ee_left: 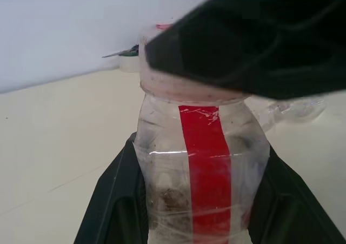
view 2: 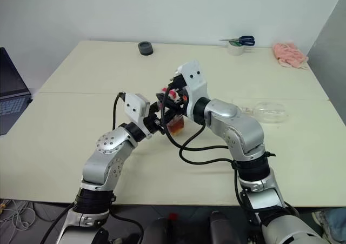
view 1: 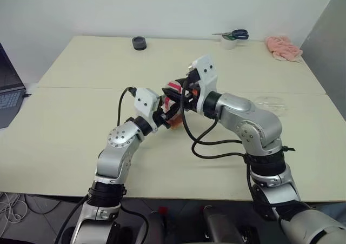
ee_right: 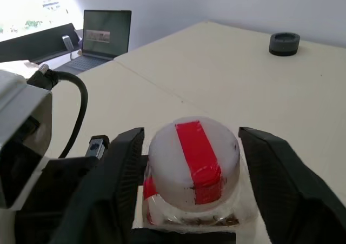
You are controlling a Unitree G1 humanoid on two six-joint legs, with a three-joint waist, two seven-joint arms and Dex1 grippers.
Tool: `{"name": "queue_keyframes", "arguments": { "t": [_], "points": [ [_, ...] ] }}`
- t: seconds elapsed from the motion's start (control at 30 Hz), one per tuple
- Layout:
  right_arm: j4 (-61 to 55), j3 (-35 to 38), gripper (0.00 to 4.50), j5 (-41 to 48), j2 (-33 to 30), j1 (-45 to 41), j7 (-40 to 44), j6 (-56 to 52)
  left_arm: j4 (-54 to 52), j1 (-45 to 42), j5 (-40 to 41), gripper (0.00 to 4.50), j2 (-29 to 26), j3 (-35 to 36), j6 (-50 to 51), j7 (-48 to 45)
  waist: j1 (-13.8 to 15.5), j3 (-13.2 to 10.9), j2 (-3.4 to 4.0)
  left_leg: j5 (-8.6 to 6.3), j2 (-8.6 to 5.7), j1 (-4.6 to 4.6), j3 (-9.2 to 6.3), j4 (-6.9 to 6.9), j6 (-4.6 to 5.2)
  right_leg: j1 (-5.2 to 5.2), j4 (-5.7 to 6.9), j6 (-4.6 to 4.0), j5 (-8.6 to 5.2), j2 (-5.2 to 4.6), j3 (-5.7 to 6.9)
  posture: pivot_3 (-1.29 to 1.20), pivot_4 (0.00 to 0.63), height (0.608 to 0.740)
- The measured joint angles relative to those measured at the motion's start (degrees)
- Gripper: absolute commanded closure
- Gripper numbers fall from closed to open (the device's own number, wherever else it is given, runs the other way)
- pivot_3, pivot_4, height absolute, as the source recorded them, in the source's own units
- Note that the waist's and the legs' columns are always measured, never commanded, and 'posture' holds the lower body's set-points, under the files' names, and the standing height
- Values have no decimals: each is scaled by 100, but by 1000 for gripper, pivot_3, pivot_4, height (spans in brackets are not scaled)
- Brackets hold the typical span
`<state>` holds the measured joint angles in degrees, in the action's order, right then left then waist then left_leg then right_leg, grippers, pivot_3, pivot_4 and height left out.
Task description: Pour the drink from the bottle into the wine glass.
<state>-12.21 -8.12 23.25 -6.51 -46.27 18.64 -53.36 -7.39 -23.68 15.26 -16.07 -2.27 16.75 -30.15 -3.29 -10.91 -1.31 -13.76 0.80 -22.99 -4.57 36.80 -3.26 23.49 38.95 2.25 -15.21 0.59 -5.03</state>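
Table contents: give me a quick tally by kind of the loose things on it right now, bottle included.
Bottle, held in the left gripper: 1
Wine glass, lying on its side: 1
Black round lid: 1
Scissors: 1
White roll under the scissors: 1
Pink cloth: 1
Total: 6

Both pincers (view 2: 172, 104) at bottle (view 2: 175, 124)
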Motion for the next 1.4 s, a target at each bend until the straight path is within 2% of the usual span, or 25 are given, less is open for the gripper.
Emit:
{"name": "queue_keyframes", "arguments": {
  "t": [0.07, 0.43, 0.53, 0.7, 0.73, 0.93, 1.03, 1.23, 1.3, 1.4],
  "points": [
    [0, -1, 23, -9, -4, -1, 0, 0, 0, 0, 0, 2724, 1, 0, -3, -21, -1, 0, 0, 0, 0, 0, 0, -1, 0, 0, 0, 0, 0, 1, 0, 0, 150, 740],
    [0, 4, 0, -61, -3, -2, -2, -24, 0, 0, -3, 2724, 56, -3, -5, -38, 0, 0, 0, 0, 0, 0, 0, -1, 0, 0, 0, 0, 0, 0, 0, 0, 150, 740],
    [0, 3, 596, -75, -7, -2, -5, -37, 0, 0, -3, 2724, 59, -4, -6, -39, 0, 0, 0, 0, 0, 0, -1, -1, 0, 0, 0, 0, 0, 1, 1, 0, 150, 740],
    [0, -10, 2407, -123, 18, -2, 1, -37, 0, 0, -8, 2724, 60, -4, -6, -37, -2, 0, 0, 0, 0, 0, 0, -1, 0, 1, -1, 0, 0, 1, 0, 0, 150, 740],
    [0, -22, 2547, -136, 18, -3, 0, -36, 1, 0, -15, 2724, 59, -4, -6, -37, -2, 0, 0, 0, 0, 0, 0, -1, 0, 1, -1, 0, 0, 1, 0, 0, 150, 740],
    [19, -37, 2540, -173, 3, -4, 87, 17, 0, 1, -16, 2724, 59, -3, -6, -37, -1, 0, 0, 0, 0, 0, -1, -1, 0, 1, -1, 0, 0, 0, 1, 0, 150, 740],
    [408, -43, 2540, -93, -340, -94, 914, 448, -19, 10, 20, 2725, 23, 0, 3, -133, -2, 0, 0, 0, -1, 0, 2, 1, 0, 0, -3, 1, 0, 0, 1, 0, 150, 740],
    [1431, -372, 2560, 232, -1724, -556, 4109, 1453, -486, 166, 710, 2731, -315, -148, 539, -1035, -7, -5, 1, -1, -1, 0, 3, -3, 2, -3, -13, 3, -2, 0, 3, 0, 150, 740],
    [1955, -522, 2560, 113, -1764, -715, 4666, 1810, -578, 175, 908, 2732, -536, -153, 888, -1204, -77, -5, 1, -1, 5, 7, 5, -6, 2, -2, -7, 2, -2, 8, -2, 0, 150, 740],
    [2224, -566, 2561, 69, -1739, -722, 5008, 2008, -657, 193, 1033, 2732, -731, -153, 1175, -1328, -116, -8, 2, -1, 12, 5, 0, -6, 2, 0, -2, 0, -3, 15, 0, 0, 150, 740]
  ]
}}
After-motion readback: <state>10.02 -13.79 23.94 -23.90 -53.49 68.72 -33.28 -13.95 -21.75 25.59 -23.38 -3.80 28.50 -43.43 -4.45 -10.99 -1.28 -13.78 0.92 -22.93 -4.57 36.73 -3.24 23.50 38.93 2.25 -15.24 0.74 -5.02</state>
